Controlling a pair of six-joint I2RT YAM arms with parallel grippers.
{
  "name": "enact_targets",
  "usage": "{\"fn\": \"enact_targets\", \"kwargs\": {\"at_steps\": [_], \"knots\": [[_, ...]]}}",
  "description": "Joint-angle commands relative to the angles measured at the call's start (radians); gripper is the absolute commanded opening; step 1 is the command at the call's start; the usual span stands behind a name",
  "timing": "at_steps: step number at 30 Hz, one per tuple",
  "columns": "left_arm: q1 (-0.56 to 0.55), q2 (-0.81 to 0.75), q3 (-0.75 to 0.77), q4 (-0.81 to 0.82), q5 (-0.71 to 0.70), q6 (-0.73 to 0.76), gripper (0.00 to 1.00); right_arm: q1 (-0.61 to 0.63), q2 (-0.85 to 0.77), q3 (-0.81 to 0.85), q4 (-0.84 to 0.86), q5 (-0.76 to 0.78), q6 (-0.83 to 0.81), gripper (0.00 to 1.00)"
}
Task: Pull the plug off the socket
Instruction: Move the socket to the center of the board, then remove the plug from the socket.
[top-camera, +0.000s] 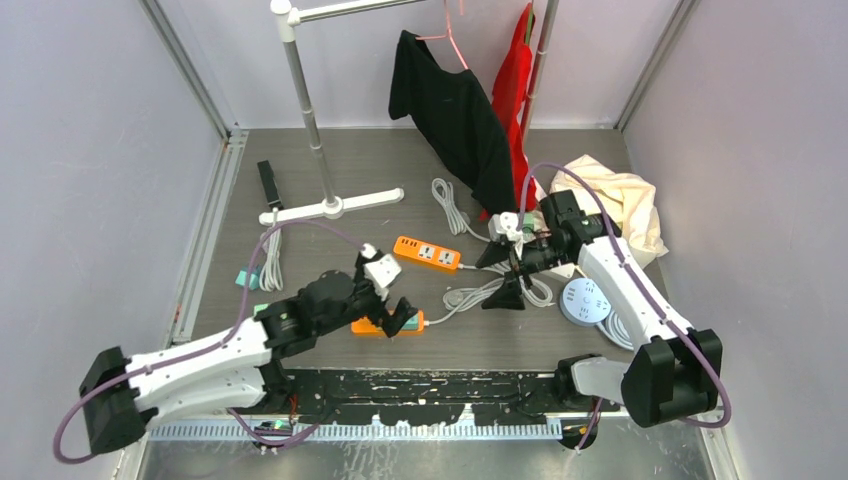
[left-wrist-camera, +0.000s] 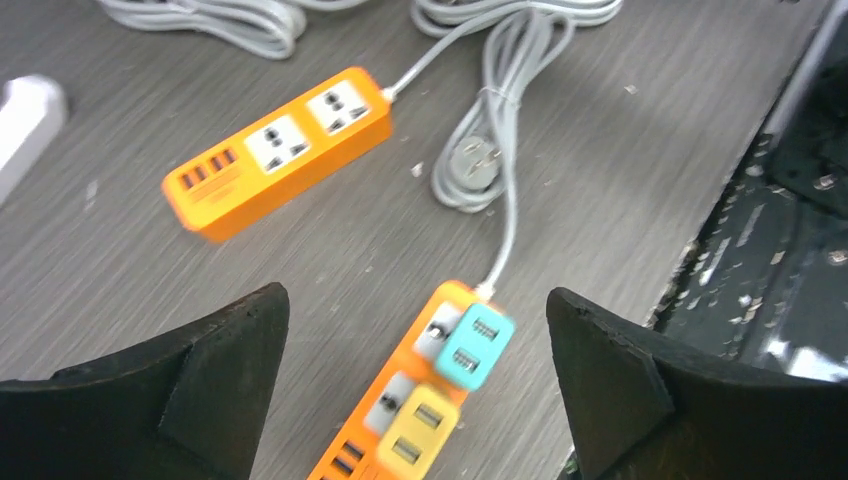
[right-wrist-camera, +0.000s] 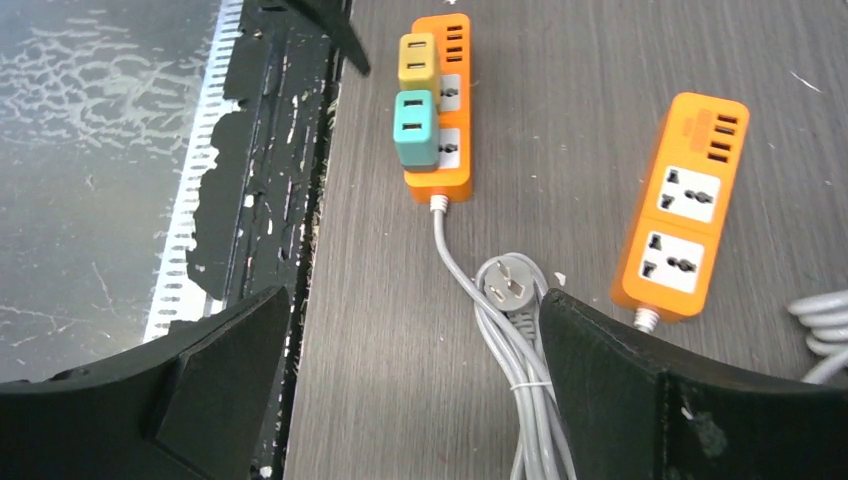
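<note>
Hovering, jaws apart, the left gripper (left-wrist-camera: 415, 295) should straddle the teal plug (left-wrist-camera: 475, 345), seemingly seated in the orange strip (right-wrist-camera: 440, 185), pulling straight up.

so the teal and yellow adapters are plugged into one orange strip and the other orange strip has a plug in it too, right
Not quite. The teal adapter and yellow adapter are plugged into one orange strip, but the other orange strip has nothing plugged in: both of its sockets are empty. The right wrist view shows this plainly.
</note>
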Motion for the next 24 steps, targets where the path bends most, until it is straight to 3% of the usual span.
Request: {"fn": "enact_targets", "kwargs": {"at_steps": [1, 4, 9, 17, 24], "knots": [[0.004, -0.171, -0.113, 0.109, -0.168, 0.080, 0.99, 0.082, -0.011, -0.030, 0.176, -0.022, 0.057, 1.00], [0.005, -0.268, -0.124, 0.027, -0.263, 0.063, 0.99, 0.221, -0.037, -0.120, 0.520, 0.183, 0.349, 1.00], [0.007, -0.375, -0.004, -0.284, -0.434, -0.024, 0.99, 0.431, 0.064, -0.109, 0.743, 0.415, 0.575, 0.94], [0.007, -0.428, 0.017, -0.512, -0.433, -0.325, 0.96, 0.672, 0.225, -0.086, 0.882, 0.639, 0.711, 0.87], [0.007, -0.445, -0.050, -0.488, -0.405, -0.408, 0.94, 0.761, 0.321, -0.070, 0.919, 0.751, 0.715, 0.75]]}}
